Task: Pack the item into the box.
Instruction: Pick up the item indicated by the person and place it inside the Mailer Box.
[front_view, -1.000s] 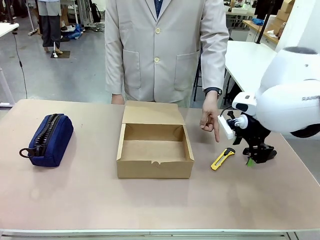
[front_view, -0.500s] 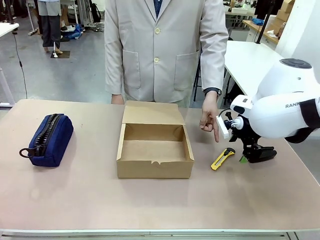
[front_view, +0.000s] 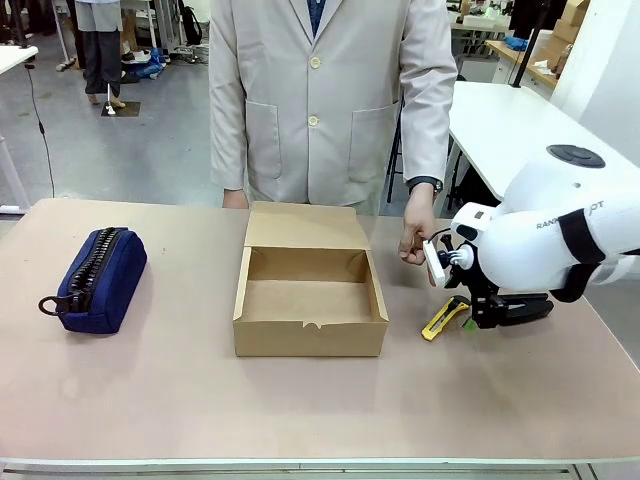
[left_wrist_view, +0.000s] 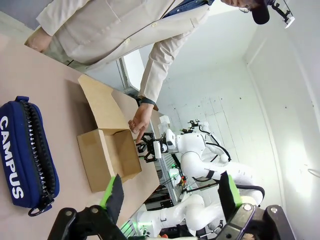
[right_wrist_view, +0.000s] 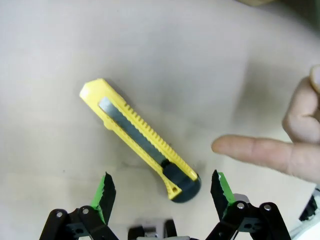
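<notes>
**Knife on the surface, right claw spread above it**

The yellow utility knife lies flat on the surface, slantwise, just to the right of the cardboard box and not touching it. In the right wrist view the knife shows its metal blade channel and ribbed top, with the black end nearest the camera.

The right claw is low over that end. Its green-padded fingers are wide apart, one on each side of the black end, touching nothing and holding nothing.

The person's hand hangs close behind the claw. One outstretched finger points at the knife's black end and stops just short of it.

The box stands open at the middle of the surface, its flap lid folded back flat toward the person.

Well off to the left lies a navy zip pouch.

The left claw is raised away from the things. Its fingers are fully spread and it has hold of nothing; beyond it lie the pouch and the box.
</notes>
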